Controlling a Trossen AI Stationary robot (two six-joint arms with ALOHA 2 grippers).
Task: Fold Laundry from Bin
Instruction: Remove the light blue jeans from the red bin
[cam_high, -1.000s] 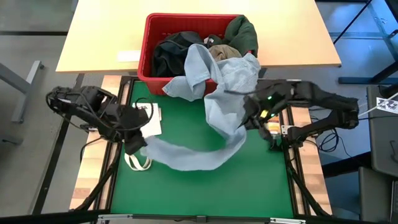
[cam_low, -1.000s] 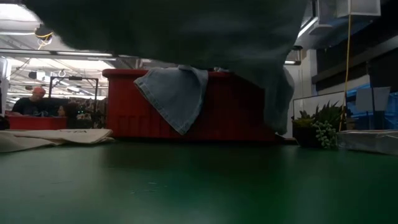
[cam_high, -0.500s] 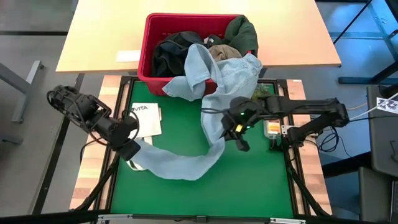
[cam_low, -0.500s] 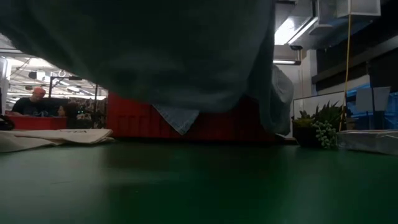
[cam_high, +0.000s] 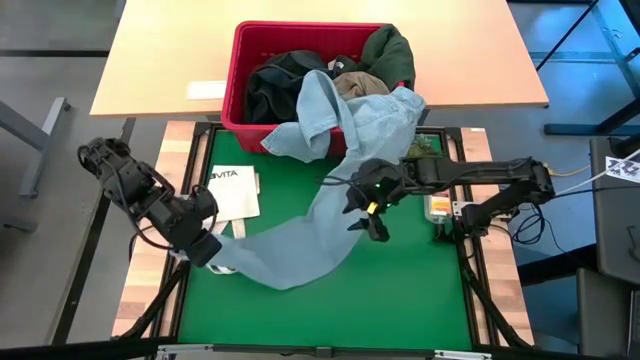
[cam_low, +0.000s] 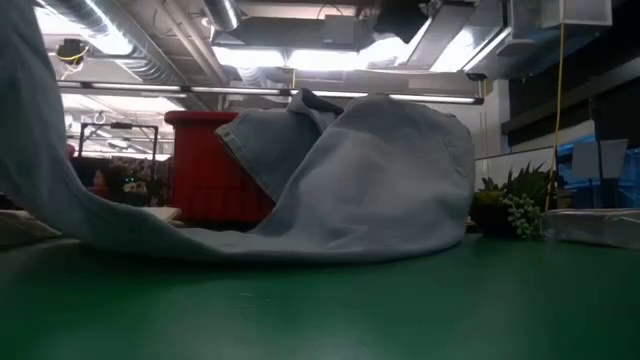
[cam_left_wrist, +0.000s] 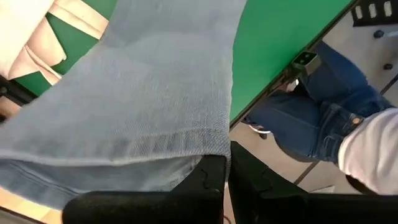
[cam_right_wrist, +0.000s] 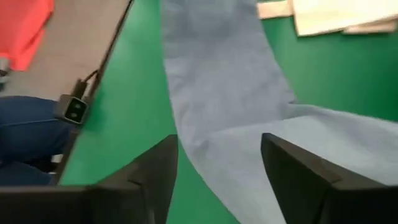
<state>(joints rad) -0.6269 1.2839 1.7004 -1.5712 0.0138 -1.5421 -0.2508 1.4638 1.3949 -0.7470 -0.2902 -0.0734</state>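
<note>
Main risk: the jeans (cam_high: 330, 190) are hanging half in, half out of the red bin (cam_high: 236, 75), draped over its front rim onto the green mat (cam_high: 400, 290). With only one end pinched, a further pull from the left side could drag the bin or haul the dark pieces (cam_high: 272, 85) out with it — or the cuff could slip free.

The left gripper (cam_high: 205, 248) is sitting at the mat's left edge, clenched on the jeans' leg end; its wrist view is showing the hem trapped between the fingers (cam_left_wrist: 208, 180).

The right gripper (cam_high: 368, 205) is hovering mid-mat, jaws spread wide and grasping nothing — the denim is lying just beneath and beside it, running on toward the white tote bag (cam_high: 235, 190).
</note>
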